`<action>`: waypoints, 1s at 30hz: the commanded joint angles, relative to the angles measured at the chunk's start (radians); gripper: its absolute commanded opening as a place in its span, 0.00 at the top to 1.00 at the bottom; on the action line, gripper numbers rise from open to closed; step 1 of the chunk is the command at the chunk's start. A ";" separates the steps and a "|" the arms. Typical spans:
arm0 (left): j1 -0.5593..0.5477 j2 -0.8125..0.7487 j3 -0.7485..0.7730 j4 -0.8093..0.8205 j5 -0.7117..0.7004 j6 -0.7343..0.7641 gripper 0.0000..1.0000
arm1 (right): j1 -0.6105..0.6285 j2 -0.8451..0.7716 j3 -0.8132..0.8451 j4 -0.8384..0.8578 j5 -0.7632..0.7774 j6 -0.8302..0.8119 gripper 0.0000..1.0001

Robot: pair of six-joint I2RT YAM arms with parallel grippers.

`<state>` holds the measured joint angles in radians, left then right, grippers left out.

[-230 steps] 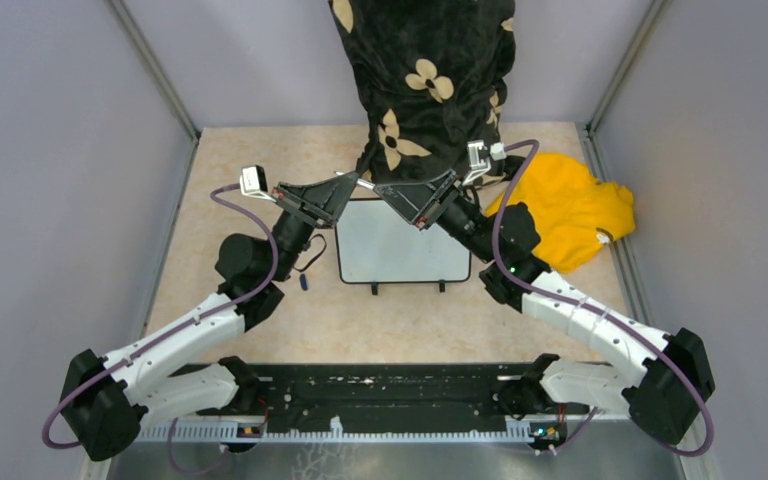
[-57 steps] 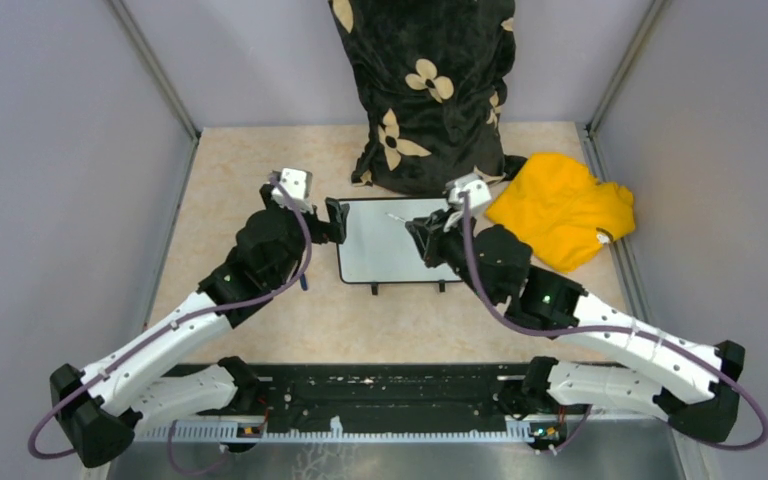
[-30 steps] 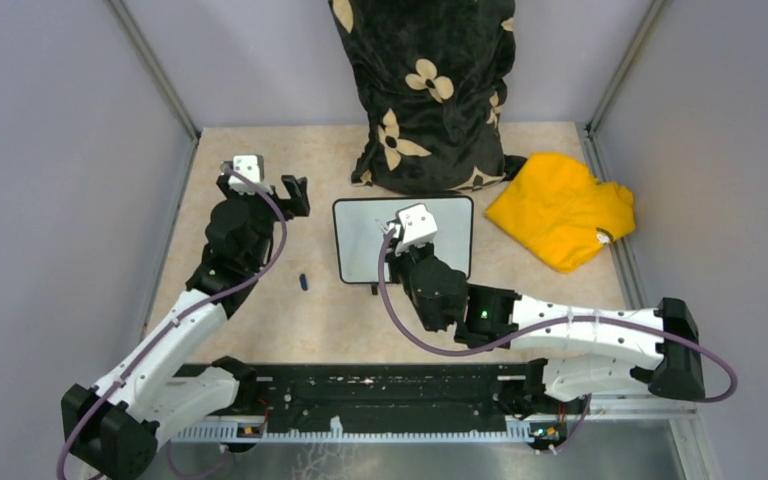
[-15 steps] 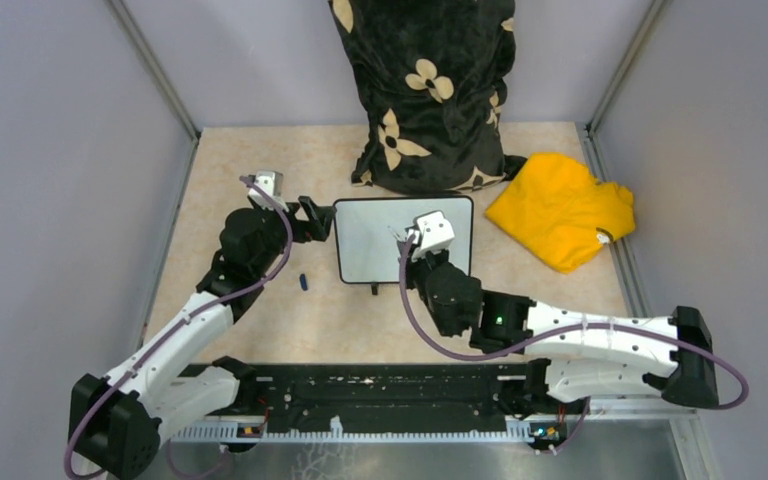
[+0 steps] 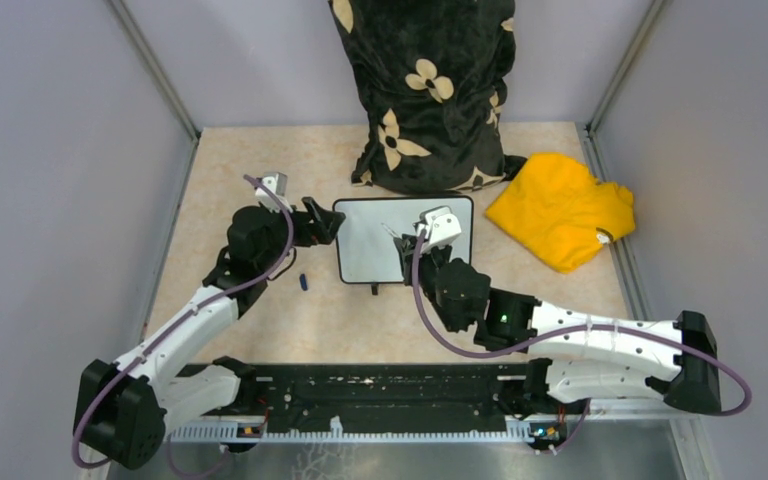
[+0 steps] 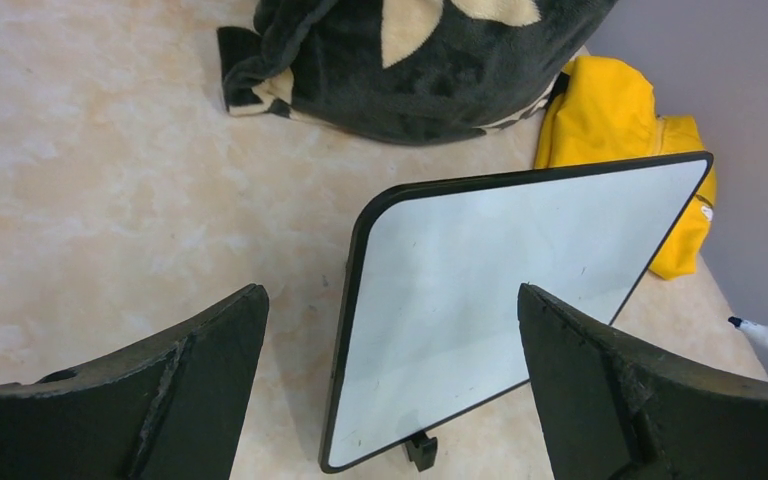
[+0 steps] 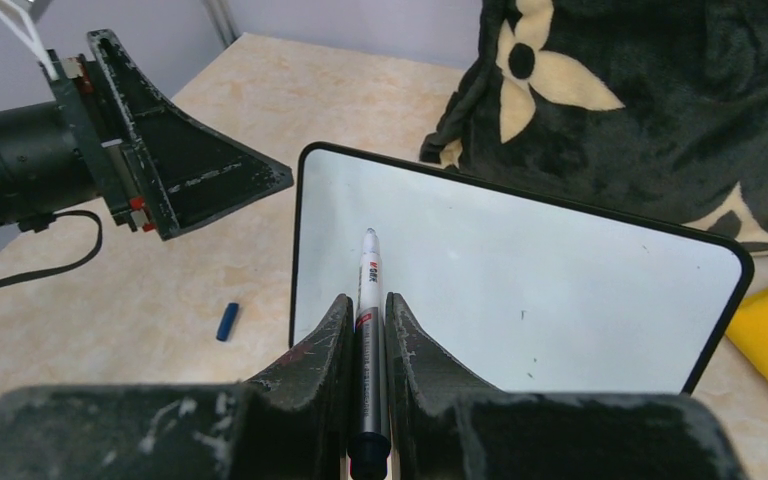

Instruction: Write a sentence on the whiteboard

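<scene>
The whiteboard [image 5: 365, 250] lies flat in the middle of the table, with its thin dark frame and small black feet showing. Its surface [image 7: 520, 270] is blank apart from tiny specks, and no sentence shows on it. My right gripper [image 7: 368, 297] is shut on a grey-and-white marker [image 7: 370, 262], whose tip points over the board's left part. I cannot tell whether the tip touches the board. In the top view, the right gripper [image 5: 407, 243] hangs over the board's centre. My left gripper [image 5: 328, 222] stands wide open at the board's left edge, and its fingers [image 6: 210, 345] hold nothing.
A small blue marker cap [image 5: 303, 282] lies on the table left of the board. A black flowered fabric bundle [image 5: 425, 90] sits behind the board, and a yellow cloth [image 5: 563, 208] lies to its right. Grey walls close in the table on three sides.
The left gripper came forward and right from the back left to the board's left edge, and opened. The right gripper shifted a little right over the board with the marker.
</scene>
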<state>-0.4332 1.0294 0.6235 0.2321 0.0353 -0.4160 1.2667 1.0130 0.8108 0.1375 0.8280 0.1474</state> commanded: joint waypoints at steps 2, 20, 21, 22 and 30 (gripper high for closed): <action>0.110 0.006 -0.070 0.081 0.206 -0.184 0.02 | 0.000 -0.015 0.006 0.057 -0.056 0.004 1.00; 0.200 -0.007 -0.157 0.277 0.344 -0.299 0.01 | 0.001 -0.113 -0.160 0.165 -0.121 -0.005 1.00; 0.200 0.015 -0.154 0.301 0.386 -0.262 0.02 | 0.000 -0.102 -0.160 0.172 -0.123 -0.006 1.00; 0.201 0.038 -0.147 0.313 0.418 -0.238 0.02 | 0.000 -0.091 -0.157 0.176 -0.122 -0.005 1.00; 0.213 0.228 -0.123 0.420 0.626 -0.189 0.17 | 0.000 -0.050 -0.153 0.223 -0.150 -0.032 1.00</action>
<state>-0.2279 1.1954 0.4808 0.5255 0.5209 -0.6361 1.2675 0.9565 0.6479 0.2768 0.7036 0.1341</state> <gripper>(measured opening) 0.861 0.127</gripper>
